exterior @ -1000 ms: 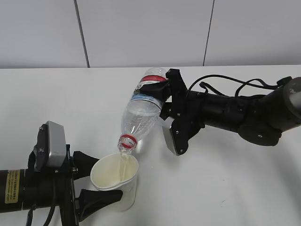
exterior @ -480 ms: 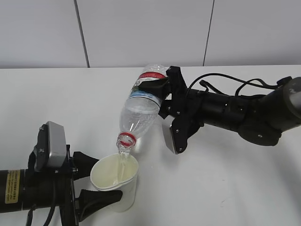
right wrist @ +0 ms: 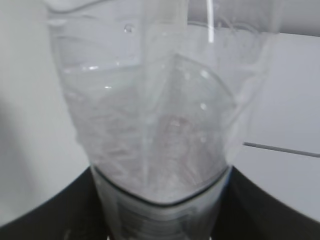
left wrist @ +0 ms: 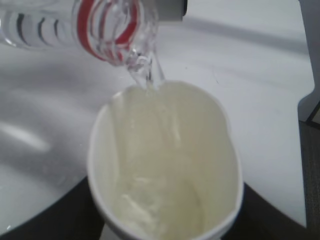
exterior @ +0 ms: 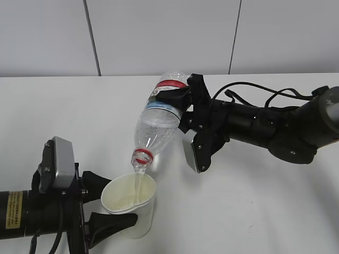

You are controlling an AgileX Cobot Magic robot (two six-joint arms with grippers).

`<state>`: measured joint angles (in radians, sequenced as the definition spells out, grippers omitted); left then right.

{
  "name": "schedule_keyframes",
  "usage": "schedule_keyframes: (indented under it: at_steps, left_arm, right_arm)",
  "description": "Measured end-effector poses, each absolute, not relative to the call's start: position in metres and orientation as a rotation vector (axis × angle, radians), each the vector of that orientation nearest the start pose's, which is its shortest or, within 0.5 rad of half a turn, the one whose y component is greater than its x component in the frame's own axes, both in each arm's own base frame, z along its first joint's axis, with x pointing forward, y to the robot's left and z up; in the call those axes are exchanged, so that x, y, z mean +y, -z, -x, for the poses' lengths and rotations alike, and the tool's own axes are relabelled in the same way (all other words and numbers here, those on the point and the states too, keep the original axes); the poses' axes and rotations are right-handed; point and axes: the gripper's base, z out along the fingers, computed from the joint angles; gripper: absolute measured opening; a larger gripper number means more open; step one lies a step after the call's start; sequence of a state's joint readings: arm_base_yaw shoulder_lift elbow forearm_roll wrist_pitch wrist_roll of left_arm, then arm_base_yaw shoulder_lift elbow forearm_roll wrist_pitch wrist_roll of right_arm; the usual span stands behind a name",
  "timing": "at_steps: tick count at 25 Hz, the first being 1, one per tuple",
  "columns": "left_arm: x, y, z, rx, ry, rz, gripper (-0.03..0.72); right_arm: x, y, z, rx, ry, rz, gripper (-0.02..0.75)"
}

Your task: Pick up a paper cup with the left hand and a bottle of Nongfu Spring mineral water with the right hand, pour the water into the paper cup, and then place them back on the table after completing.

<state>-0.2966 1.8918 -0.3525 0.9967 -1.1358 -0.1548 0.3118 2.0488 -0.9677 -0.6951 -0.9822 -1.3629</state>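
Note:
My left gripper (exterior: 108, 206) is shut on a white paper cup (exterior: 130, 203) and holds it at the lower left; the cup's rim is squeezed oval. In the left wrist view the cup (left wrist: 165, 165) fills the frame with water pooling inside. My right gripper (exterior: 183, 108) is shut on the clear Nongfu Spring bottle (exterior: 156, 124), tilted mouth-down to the lower left. Its red-ringed neck (exterior: 142, 157) hangs just above the cup's rim. A thin stream of water (exterior: 138, 182) runs from the mouth into the cup, also seen in the left wrist view (left wrist: 145, 75). The right wrist view shows the bottle (right wrist: 160, 125) between dark fingers.
The white table (exterior: 265, 211) stretches around both arms. A grey boxy module (exterior: 192, 153) hangs under the right wrist, and another (exterior: 59, 161) sits on the left wrist. Loose black cables (exterior: 254, 92) arc over the right arm. A white panelled wall stands behind.
The bottle has barely moved. Water keeps streaming into the cup. The left arm and cup stay still.

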Motion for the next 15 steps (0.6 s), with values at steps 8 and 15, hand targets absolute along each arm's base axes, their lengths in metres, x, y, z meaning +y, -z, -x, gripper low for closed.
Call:
schedule_keyframes:
  at_steps: [8, 15]
  left_arm:
    - [-0.1324, -0.0994, -0.1961, 1.681, 0.846, -1.156, 0.400]
    - [-0.1324, -0.0992, -0.1957, 1.681, 0.847, -1.162, 0.398]
  right_arm:
    - [0.1675, -0.1471, -0.3618, 0.450, 0.641, 1.670, 0.377]
    - [0.1675, -0.1471, -0.3618, 0.449, 0.642, 1.670, 0.377]
